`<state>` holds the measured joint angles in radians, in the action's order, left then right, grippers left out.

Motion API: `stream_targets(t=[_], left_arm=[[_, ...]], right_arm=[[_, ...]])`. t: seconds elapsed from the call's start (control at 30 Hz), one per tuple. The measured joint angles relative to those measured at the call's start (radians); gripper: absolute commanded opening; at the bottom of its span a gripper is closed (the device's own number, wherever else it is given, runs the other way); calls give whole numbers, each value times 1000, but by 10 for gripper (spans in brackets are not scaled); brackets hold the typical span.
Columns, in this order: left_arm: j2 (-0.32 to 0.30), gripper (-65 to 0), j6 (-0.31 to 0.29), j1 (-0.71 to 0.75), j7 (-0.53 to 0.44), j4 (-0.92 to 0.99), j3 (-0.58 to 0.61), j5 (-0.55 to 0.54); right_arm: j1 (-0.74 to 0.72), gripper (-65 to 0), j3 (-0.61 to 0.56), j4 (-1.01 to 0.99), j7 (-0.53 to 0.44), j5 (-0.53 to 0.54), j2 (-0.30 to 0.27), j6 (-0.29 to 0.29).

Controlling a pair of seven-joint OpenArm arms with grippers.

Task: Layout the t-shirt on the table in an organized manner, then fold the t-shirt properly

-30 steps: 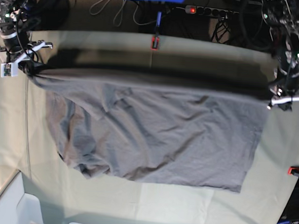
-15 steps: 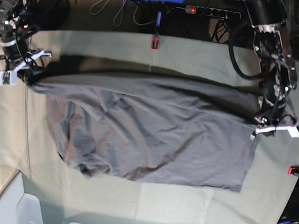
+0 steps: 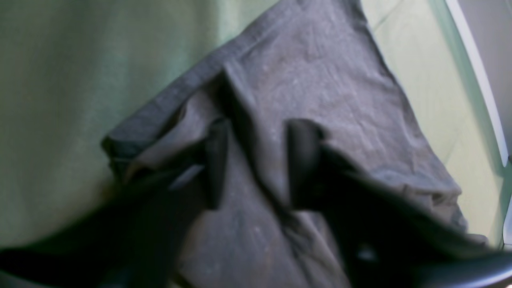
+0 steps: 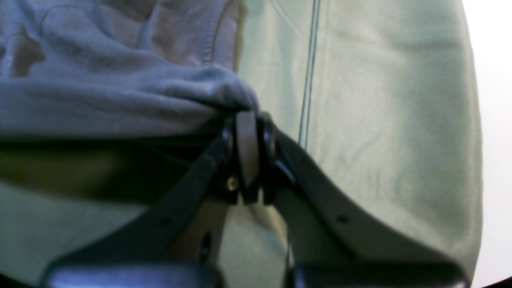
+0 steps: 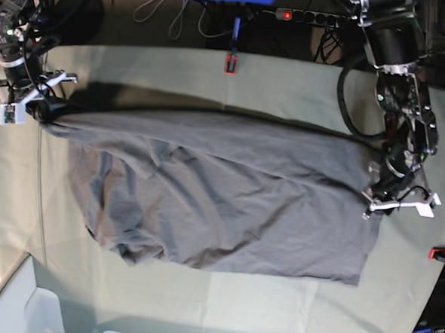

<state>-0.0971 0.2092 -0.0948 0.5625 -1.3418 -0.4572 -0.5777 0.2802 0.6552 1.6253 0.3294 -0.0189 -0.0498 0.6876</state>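
T-shirt [image 5: 221, 193] lies spread and wrinkled across the table [image 5: 289, 306]. Right claw [image 4: 248, 120] is pinched closed on a bunched corner at one end. Left claw [image 3: 256, 160] stands parted, its fingers [image 3: 302, 160] straddling a fabric ridge at the other end.

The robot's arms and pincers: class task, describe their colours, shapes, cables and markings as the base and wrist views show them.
Both arms are black and jointed, with black cables looped alongside and small green lights. The left pincer has a white bracket in the base view; its fingers look dark and blurred up close. The right pincer also has white parts and a small white tag; up close, black angled fingers pinch a fold of grey cloth.
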Motion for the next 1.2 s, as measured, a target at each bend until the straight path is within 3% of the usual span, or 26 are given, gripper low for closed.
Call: stream_targets(t=[0.07,0.37,0.93,1.2], left_arm=[[-6,-303,0,0,-5,-3,-1,0],[-53,-303,1,90,-12,-4,-13,-3],[-39,-311,0,91,-13,83,-3,-3],[-39,-556,0,88,-13,87,-6,-3]], right_arm=[[0,-650,0,0,0,0,0,0],[0,-650,0,0,-1,0,0,0],[0,-650,0,0,0,0,2,0],[0,-650,0,0,0,0,2,0]])
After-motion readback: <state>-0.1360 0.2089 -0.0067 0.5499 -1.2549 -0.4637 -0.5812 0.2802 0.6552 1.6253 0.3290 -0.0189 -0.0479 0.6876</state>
